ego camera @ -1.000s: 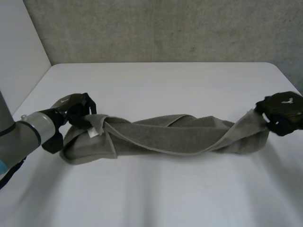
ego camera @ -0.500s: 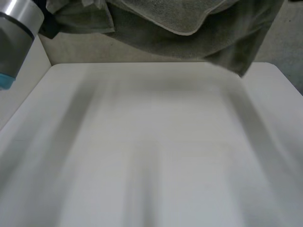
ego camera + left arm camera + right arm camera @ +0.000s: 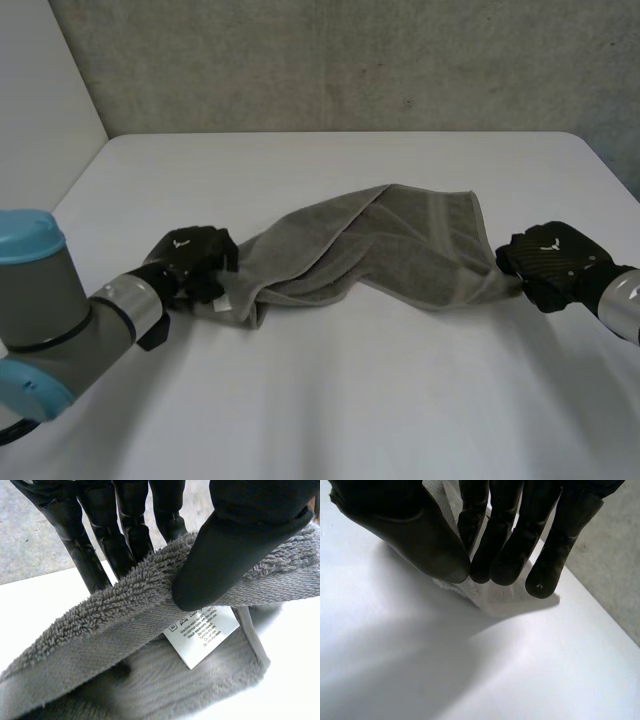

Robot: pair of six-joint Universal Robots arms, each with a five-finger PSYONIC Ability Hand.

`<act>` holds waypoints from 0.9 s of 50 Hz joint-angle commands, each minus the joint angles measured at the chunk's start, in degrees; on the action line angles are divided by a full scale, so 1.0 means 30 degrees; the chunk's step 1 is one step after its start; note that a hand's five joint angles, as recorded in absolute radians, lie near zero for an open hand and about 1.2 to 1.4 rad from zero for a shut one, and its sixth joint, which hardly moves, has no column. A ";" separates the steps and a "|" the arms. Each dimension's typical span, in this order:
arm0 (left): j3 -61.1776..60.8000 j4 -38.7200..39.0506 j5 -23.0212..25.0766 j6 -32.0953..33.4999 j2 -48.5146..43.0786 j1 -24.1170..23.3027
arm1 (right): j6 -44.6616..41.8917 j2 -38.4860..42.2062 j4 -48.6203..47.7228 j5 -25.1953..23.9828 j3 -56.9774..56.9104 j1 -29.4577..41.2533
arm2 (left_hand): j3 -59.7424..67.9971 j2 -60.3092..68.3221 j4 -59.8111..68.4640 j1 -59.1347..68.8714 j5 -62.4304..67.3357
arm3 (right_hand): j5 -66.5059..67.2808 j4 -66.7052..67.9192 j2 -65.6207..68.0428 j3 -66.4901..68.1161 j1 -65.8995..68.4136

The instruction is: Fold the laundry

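After my shake the towel (image 3: 370,245) landed looser, less twisted — still rumpled. Left hand (image 3: 190,262) pinched the corner by its label (image 3: 201,632), right hand (image 3: 548,262) the opposite end.

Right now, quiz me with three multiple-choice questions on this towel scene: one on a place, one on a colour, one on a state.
1. Where is the white care label?
A. At the towel end that the left robot hand pinches
B. At the towel's middle
C. Lying loose, off the towel

2. What colour is the towel?
A. Red
B. Grey
C. Blue

3. What is the right robot hand doing?
A. Hanging open
B. Curled, holding nothing
C. Pinching the towel's other end

Answers: 1 A, the label sits right by the thumb in the left wrist view; 2 B, it is grey in the head view; 3 C, thumb and fingers close on cloth in the right wrist view.
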 commanded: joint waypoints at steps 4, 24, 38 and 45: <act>-0.1676 0.0114 -0.0047 0.1738 0.1754 0.0374 | 0.0252 -0.0852 -0.0154 -0.0038 0.1195 -0.1279 | -0.5540 -0.5487 -0.5542 -0.5400 -0.5669 | 0.0943 0.1129 0.0988 0.1147 0.1292; -0.2995 0.0319 0.0069 0.1767 0.2810 -0.1530 | 0.0222 -0.1556 -0.0828 -0.0038 0.1403 -0.1866 | -1.4376 -1.4322 -1.4377 -1.4235 -1.4505 | 0.0943 0.1129 0.0988 0.1147 0.1292; -0.4167 0.2809 0.0304 0.1943 0.2576 -0.2760 | 0.0193 -0.1381 -0.0857 -0.0068 0.1491 -0.1983 | -1.3703 -1.3650 -1.3704 -1.3563 -1.3832 | 0.0943 0.1129 0.0988 0.1147 0.1292; -0.4196 0.3131 0.0246 0.4045 0.1757 -0.2760 | 0.0135 -0.1322 -0.0887 -0.0068 0.1608 -0.1925 | -1.3366 -1.3313 -1.3368 -1.3226 -1.3495 | 0.0943 0.1129 0.0988 0.1147 0.1292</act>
